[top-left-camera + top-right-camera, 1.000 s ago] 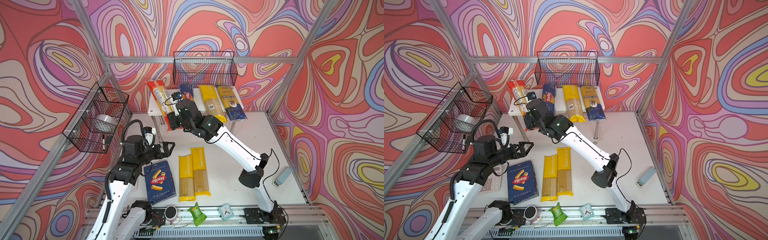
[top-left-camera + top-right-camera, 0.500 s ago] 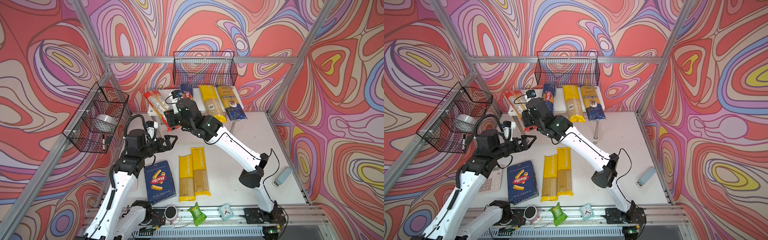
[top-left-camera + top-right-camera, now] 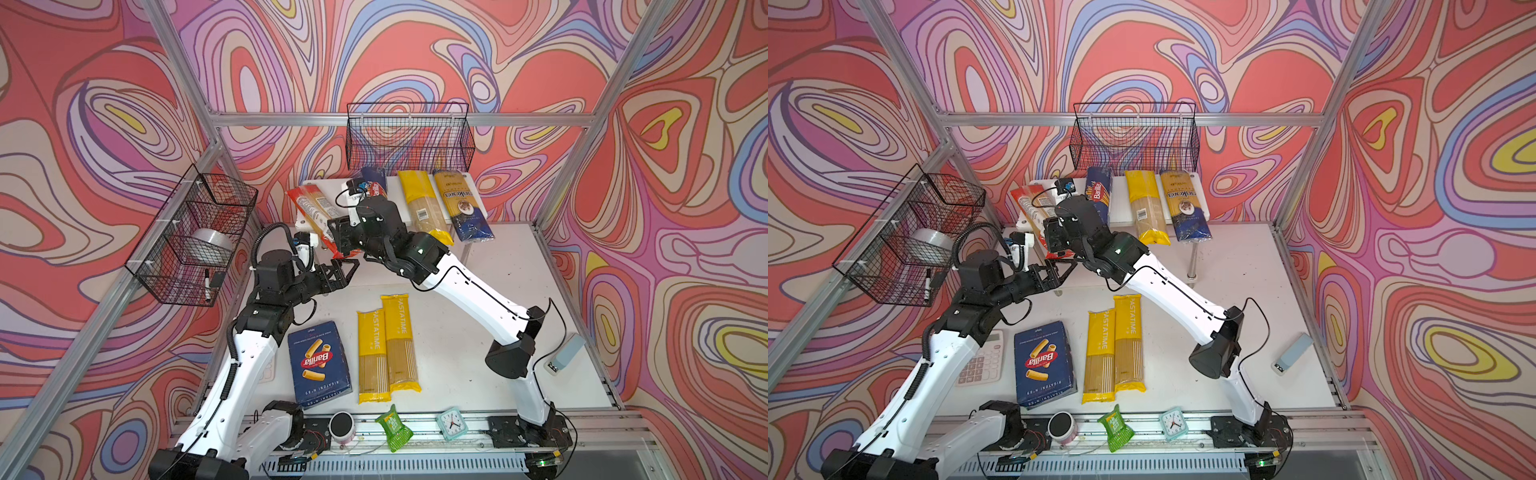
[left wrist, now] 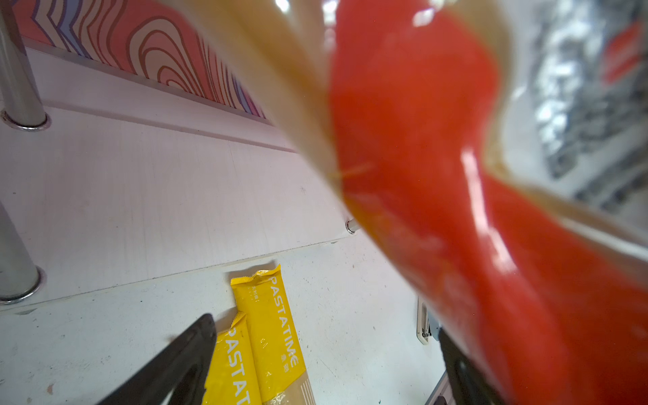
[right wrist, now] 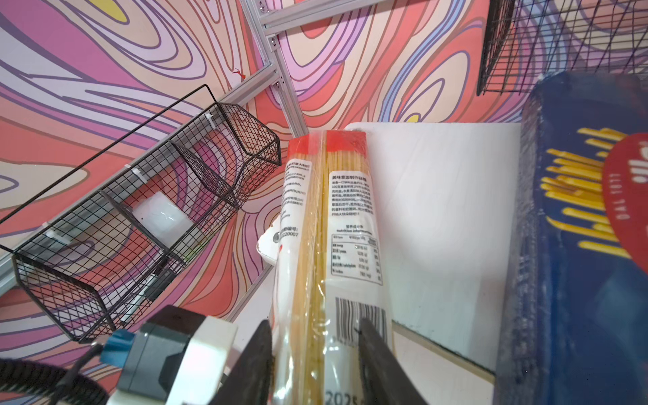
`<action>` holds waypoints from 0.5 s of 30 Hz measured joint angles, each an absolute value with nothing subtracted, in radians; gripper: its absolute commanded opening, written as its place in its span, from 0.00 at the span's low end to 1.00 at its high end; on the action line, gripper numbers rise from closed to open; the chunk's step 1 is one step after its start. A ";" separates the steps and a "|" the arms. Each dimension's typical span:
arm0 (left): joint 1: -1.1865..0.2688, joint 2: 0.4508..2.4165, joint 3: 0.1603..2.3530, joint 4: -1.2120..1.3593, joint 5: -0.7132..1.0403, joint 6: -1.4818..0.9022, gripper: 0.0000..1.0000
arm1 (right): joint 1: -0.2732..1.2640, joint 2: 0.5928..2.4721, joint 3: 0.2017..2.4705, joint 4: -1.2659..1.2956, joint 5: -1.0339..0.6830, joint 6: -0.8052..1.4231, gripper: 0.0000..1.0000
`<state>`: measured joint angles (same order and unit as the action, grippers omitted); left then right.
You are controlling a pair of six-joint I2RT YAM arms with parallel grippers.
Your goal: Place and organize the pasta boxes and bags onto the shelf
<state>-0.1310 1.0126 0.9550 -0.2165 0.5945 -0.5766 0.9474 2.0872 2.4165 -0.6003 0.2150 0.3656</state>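
Red spaghetti bag (image 3: 309, 205) overhanging shelf (image 5: 438, 193) edge; right gripper (image 5: 315, 326) straddles it, grip unclear; left gripper (image 3: 347, 271) agape below, likely catching.

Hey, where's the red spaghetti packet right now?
In a top view the red spaghetti packet lies slanted on the shelf's left end, just left of the narrow Barilla box, its near end straddled by the right gripper.
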 measured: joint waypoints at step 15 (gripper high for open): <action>-0.130 1.000 0.959 -0.251 0.553 -0.538 1.00 | 0.889 1.881 2.185 -0.546 0.276 0.347 0.48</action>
<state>-0.1299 1.0000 0.9592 -0.2508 0.5529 -0.5385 0.8890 1.8812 2.1845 -0.5461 0.2756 0.3470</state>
